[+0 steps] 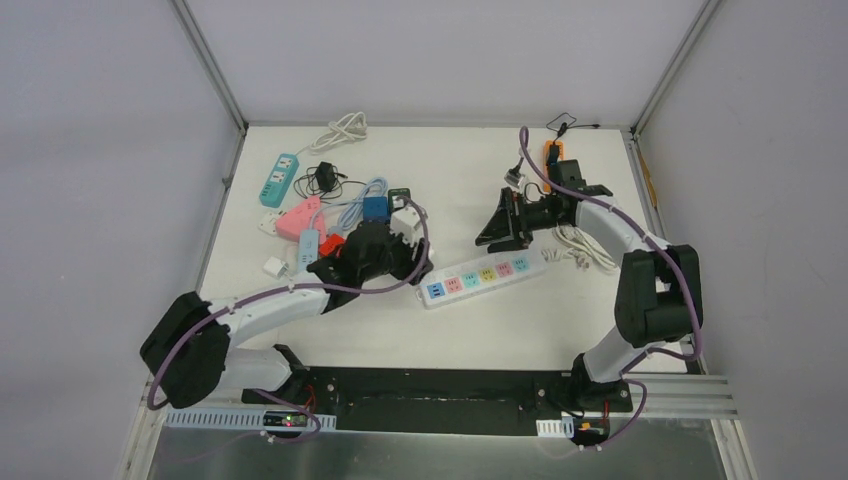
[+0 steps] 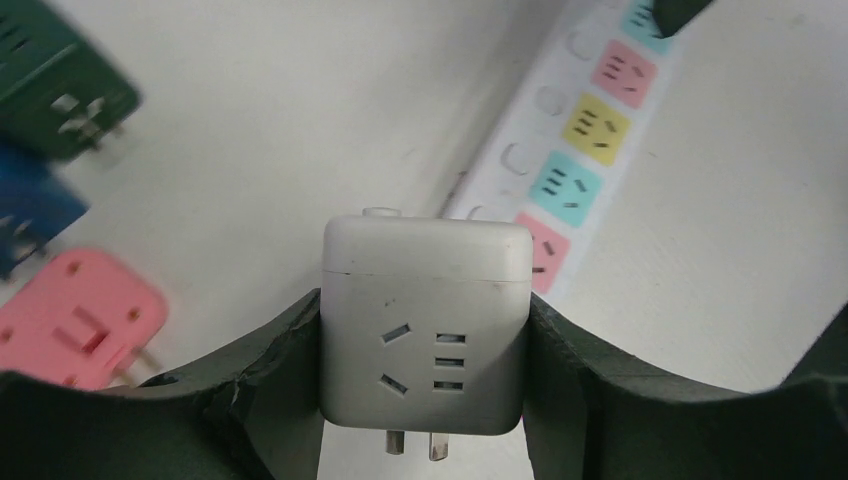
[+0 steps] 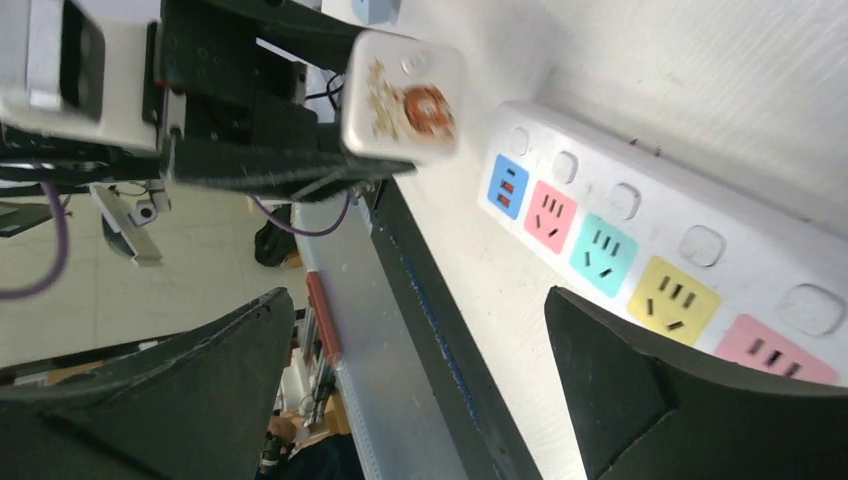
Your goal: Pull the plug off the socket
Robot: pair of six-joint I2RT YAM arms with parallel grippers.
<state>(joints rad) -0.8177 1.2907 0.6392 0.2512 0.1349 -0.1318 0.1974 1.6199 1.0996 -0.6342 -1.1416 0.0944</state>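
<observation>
My left gripper [image 1: 395, 238] is shut on a white cube plug adapter [image 2: 425, 330], one finger on each side. Its two metal prongs are bare and point toward the bottom of the left wrist view, clear of the white power strip [image 2: 590, 130] with coloured sockets. The strip lies on the table [image 1: 485, 275] just right of the cube [image 1: 405, 222]. My right gripper [image 1: 497, 225] is open and empty over the strip's far end. In the right wrist view one finger [image 3: 700, 400] overlaps the strip [image 3: 600, 250], and the held cube [image 3: 400, 95] hangs beyond its blue end.
A pile of adapters lies at the back left: a teal strip [image 1: 280, 180], pink [image 1: 298, 218], blue [image 1: 374, 207] and green pieces, with black and white cables [image 1: 340, 130]. A white cord coil [image 1: 580, 250] and an orange item [image 1: 553, 152] lie by the right arm.
</observation>
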